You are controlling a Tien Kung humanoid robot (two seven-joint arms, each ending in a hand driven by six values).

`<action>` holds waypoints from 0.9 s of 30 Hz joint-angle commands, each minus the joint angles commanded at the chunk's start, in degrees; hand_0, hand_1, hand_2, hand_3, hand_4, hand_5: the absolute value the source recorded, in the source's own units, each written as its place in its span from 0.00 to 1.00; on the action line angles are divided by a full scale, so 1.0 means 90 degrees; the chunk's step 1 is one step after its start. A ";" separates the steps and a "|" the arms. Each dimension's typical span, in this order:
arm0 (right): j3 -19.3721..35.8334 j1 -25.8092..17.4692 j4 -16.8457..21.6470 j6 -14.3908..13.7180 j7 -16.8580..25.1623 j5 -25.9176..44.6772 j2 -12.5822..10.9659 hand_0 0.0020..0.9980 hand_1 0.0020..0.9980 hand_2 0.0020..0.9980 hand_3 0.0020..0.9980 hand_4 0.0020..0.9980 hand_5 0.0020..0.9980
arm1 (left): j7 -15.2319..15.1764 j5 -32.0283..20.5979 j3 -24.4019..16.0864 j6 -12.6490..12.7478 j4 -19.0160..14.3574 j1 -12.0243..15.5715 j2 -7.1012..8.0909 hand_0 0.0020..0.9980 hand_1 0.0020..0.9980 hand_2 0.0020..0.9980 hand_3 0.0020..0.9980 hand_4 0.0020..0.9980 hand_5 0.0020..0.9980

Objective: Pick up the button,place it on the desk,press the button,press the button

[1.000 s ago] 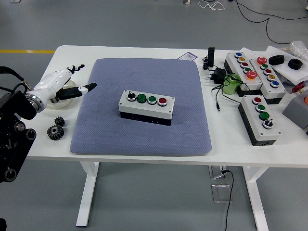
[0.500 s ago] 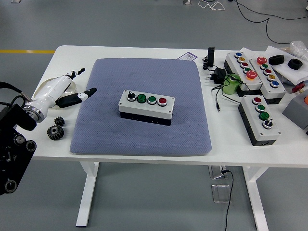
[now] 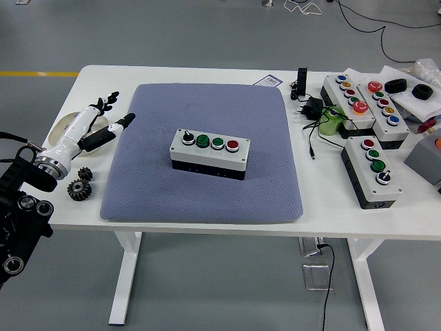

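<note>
Button box [image 3: 209, 153] on blue mat [image 3: 207, 200], long axis left-right, buttons upward.

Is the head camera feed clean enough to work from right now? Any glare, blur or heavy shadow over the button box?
Head view: lighting is even and soft, with no glare on the button box and its four buttons readable. Shadows on the grey pad are faint. The left hand looks sharp, without motion blur. The table's right end is cropped by the frame edge.
</note>
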 joint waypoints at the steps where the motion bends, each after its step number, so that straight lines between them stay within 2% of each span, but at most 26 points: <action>1: 0.0005 0.0002 0.0001 0.0001 0.0001 -0.0005 -0.0002 0.63 0.54 0.56 0.64 0.22 0.24 | -0.0023 -0.0290 0.0081 0.0069 0.0005 0.0023 0.0017 0.88 0.89 0.92 0.94 0.81 0.80; 5: 0.0019 0.0011 0.0001 -0.0001 0.0001 -0.0017 -0.0002 0.63 0.54 0.56 0.64 0.22 0.24 | -0.0117 -0.1366 0.0270 0.0253 0.0001 0.0090 0.0029 0.88 0.89 0.92 0.94 0.81 0.80; 6: 0.0021 0.0011 0.0001 0.0000 0.0001 -0.0018 -0.0003 0.63 0.54 0.56 0.64 0.22 0.24 | -0.0120 -0.1614 0.0289 0.0298 0.0002 0.0100 0.0017 0.84 0.88 0.91 0.92 0.80 0.82; 10: 0.0033 0.0019 -0.0001 0.0001 0.0001 -0.0034 -0.0004 0.63 0.54 0.56 0.64 0.22 0.24 | 0.0060 -0.2690 0.0208 0.0419 0.0053 0.0084 -0.0052 0.84 0.88 0.91 0.92 0.80 0.82; 13: 0.0030 0.0028 0.0000 0.0001 0.0001 -0.0037 -0.0005 0.63 0.54 0.56 0.64 0.23 0.24 | 0.0135 -0.3517 0.0082 0.0331 0.0069 0.0089 -0.0051 0.81 0.86 0.89 0.90 0.80 0.83; 17: 0.0019 0.0036 -0.0001 -0.0001 0.0001 -0.0029 -0.0003 0.63 0.54 0.56 0.64 0.23 0.24 | 0.0186 -0.4497 -0.0102 0.0075 0.0043 0.0127 -0.0067 0.81 0.86 0.89 0.90 0.80 0.83; 18: 0.0008 0.0038 -0.0002 -0.0002 0.0000 -0.0025 -0.0002 0.63 0.54 0.56 0.64 0.23 0.24 | 0.0186 -0.4787 -0.0163 0.0008 0.0042 0.0145 -0.0071 0.80 0.85 0.87 0.88 0.80 0.88; 21: -0.0002 0.0042 -0.0001 -0.0002 -0.0001 -0.0025 -0.0002 0.63 0.54 0.56 0.64 0.23 0.24 | 0.0176 -0.5610 -0.0318 -0.0162 0.0065 0.0204 -0.0065 0.80 0.85 0.87 0.88 0.80 0.88; 23: -0.0013 0.0042 -0.0001 -0.0003 -0.0002 -0.0019 -0.0001 0.63 0.54 0.56 0.64 0.23 0.24 | 0.0167 -0.5767 -0.0432 -0.0182 0.0064 0.0259 -0.0065 0.80 0.85 0.87 0.88 0.80 0.88; 24: -0.0016 0.0041 -0.0001 -0.0003 -0.0002 -0.0018 -0.0001 0.63 0.54 0.56 0.64 0.23 0.24 | 0.0164 -0.5770 -0.0472 -0.0183 0.0061 0.0278 -0.0066 0.80 0.85 0.87 0.88 0.80 0.97; 27: -0.0019 0.0042 0.0000 -0.0005 -0.0002 -0.0021 -0.0001 0.63 0.54 0.56 0.64 0.23 0.24 | 0.0152 -0.5751 -0.0622 -0.0171 0.0035 0.0351 -0.0082 0.80 0.85 0.87 0.88 0.80 0.97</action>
